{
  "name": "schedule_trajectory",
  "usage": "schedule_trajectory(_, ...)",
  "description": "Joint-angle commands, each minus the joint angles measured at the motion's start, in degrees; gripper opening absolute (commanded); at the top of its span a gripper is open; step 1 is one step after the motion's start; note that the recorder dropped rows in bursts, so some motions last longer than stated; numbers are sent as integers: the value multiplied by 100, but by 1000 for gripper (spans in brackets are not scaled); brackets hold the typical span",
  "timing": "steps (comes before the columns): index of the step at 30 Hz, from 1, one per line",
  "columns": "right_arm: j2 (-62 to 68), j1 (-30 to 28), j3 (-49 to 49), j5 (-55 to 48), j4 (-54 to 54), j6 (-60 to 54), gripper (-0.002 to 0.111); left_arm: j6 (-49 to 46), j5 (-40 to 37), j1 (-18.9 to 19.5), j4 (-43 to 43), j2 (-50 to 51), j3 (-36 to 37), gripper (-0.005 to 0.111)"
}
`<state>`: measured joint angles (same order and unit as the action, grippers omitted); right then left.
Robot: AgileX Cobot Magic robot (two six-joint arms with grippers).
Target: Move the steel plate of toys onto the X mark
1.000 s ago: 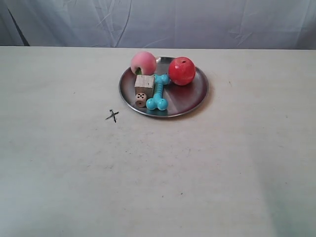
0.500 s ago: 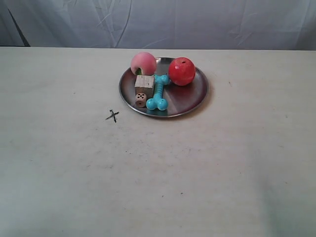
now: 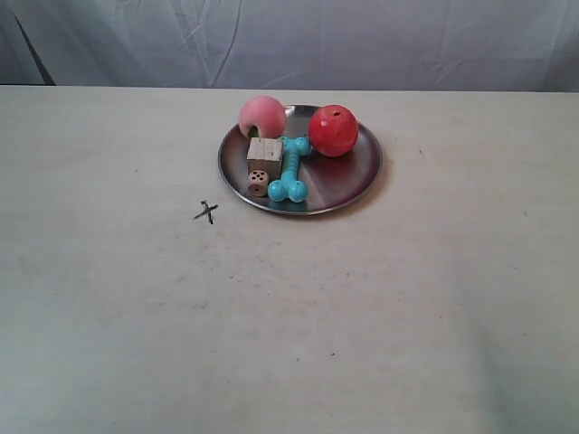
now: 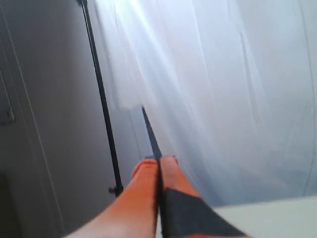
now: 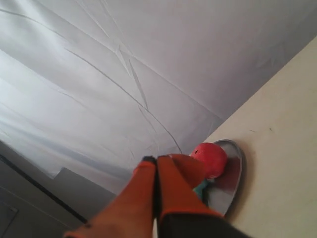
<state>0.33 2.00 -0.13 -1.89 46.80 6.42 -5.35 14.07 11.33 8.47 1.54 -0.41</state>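
Observation:
The steel plate (image 3: 348,181) rests on the table, right of and a little behind the X mark (image 3: 207,212). On it lie the pink ball (image 3: 262,116), the red ball with a hole (image 3: 333,130), the turquoise bone (image 3: 289,169), the wooden cube (image 3: 264,156) and the small die (image 3: 258,183). Neither arm shows in the exterior view. My left gripper (image 4: 159,161) is shut and empty, facing a curtain. My right gripper (image 5: 156,160) is shut and empty, well short of the plate (image 5: 234,173), where the red ball (image 5: 210,158) shows.
A pale curtain (image 3: 362,41) hangs behind the table's far edge. A dark vertical pole (image 4: 101,99) stands in the left wrist view. The pale tabletop (image 3: 362,316) stretches wide before the plate.

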Motion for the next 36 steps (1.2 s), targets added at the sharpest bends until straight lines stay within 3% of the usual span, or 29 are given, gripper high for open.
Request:
schedule_trajectory(1, -33, -16, 13, -25, 468, -8, -1, 48, 1196, 4, 13, -26, 19, 0)
schedule_trajectory(11, -33, -16, 13, 569, 804, -20, -1, 242, 1612, 4, 3, -26, 19, 0)
schedule_trajectory(16, -33, -16, 13, 517, 1225, -20, -1, 2806, 2391, 4, -437, -11, -2, 0)
schedule_trajectory(18, -33, -16, 13, 517, 1325, -20, -1, 3372, 1681, 4, -687, -11, -236, 0)
schedule_trajectory(20, -33, -16, -40, 531, 1217, -61, -1, 3473, 304, 4, -682, 72, -671, 0)
schedule_trajectory(22, -33, -16, -272, 531, 567, -156, -1, 3461, -482, 4, -238, 293, -1016, 0)
schedule_trajectory(25, 25, -16, -651, 508, -735, -223, -1, 3481, -315, -80, 306, 971, -1438, 0)
schedule_trajectory(29, 863, -16, -1112, 508, -1560, -237, -1, 3491, -124, -403, 611, 2332, -2305, 0)
schedule_trajectory(36, 3799, -16, -2502, -10, -2682, -600, -1, 3883, -359, -1227, 653, 5423, -4005, 0)
